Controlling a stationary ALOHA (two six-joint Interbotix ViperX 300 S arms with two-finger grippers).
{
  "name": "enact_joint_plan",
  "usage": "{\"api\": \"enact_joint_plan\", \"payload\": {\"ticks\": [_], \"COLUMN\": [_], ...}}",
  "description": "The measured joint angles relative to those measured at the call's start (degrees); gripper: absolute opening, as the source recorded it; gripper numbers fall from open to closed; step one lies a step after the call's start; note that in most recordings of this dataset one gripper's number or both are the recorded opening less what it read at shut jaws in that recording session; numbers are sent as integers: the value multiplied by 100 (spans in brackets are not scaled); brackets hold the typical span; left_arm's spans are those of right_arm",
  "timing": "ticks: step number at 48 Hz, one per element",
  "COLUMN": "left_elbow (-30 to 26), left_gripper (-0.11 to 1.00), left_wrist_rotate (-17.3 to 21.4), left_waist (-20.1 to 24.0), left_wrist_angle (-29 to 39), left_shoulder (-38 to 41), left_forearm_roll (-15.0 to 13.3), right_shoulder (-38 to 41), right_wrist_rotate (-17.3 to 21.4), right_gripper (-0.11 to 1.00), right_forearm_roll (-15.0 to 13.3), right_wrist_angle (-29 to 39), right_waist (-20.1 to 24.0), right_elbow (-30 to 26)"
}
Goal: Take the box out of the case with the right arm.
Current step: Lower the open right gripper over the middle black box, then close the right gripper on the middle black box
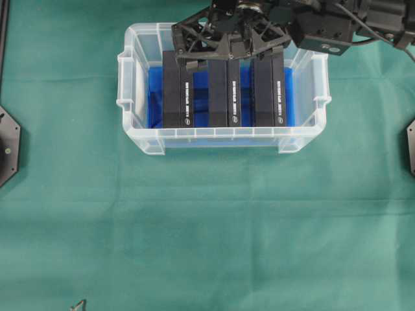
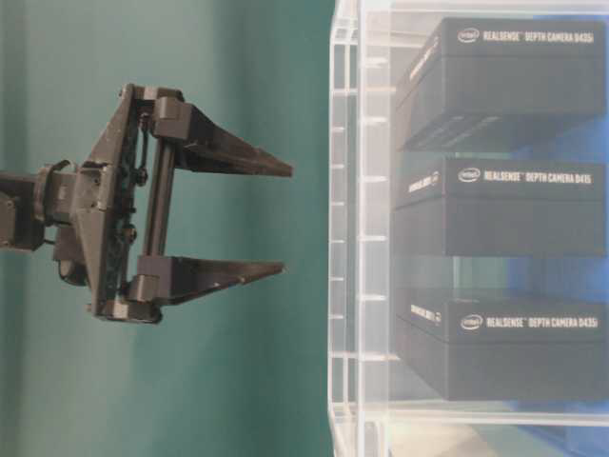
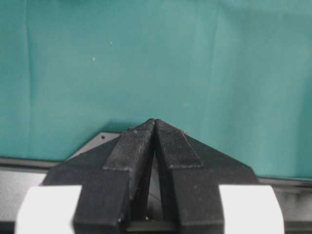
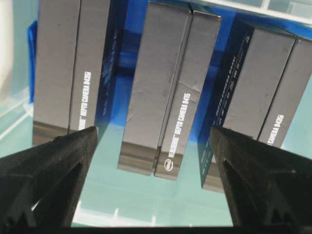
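Note:
The clear case (image 1: 137, 133) with a blue floor holds three black boxes side by side: left (image 1: 177, 91), middle (image 1: 224, 94), right (image 1: 269, 91). My right gripper (image 1: 228, 57), all black and open-lattice, hangs open over the case's far edge, above the middle box's far end. The table-level view shows the right gripper (image 2: 285, 219) just above the case's open top, touching nothing. In the right wrist view the middle box (image 4: 168, 97) lies centred between its fingers (image 4: 58, 161). My left gripper (image 3: 155, 123) is shut and empty over bare green cloth.
Green cloth (image 1: 207, 227) covers the table around the case. Black arm base plates sit at the left edge (image 1: 6, 146) and the right edge (image 1: 410, 149). Blue gaps separate the boxes inside the case.

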Motion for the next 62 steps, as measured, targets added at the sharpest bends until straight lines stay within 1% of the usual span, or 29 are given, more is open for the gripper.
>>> {"api": "enact_joint_plan", "payload": {"ticks": [21, 32, 36, 54, 62], "left_elbow": [0, 0, 0, 0, 0], "left_gripper": [0, 0, 0, 0, 0], "left_wrist_rotate": [0, 0, -9, 0, 0], "left_waist": [0, 9, 0, 9, 0], "left_wrist_angle": [0, 0, 0, 0, -9], "left_shoulder": [-9, 0, 0, 0, 0], "left_forearm_roll": [9, 0, 0, 9, 0], "right_shoulder": [132, 211, 264, 501, 598], "right_wrist_rotate": [0, 132, 123, 141, 299], "right_gripper": [93, 93, 93, 93, 93], "right_forearm_roll": [0, 9, 26, 114, 132], "right_wrist_angle": [-404, -940, -1116, -1406, -1485], "right_waist": [-44, -123, -123, -123, -114], "right_elbow": [519, 914, 1020, 1239, 1248]}}
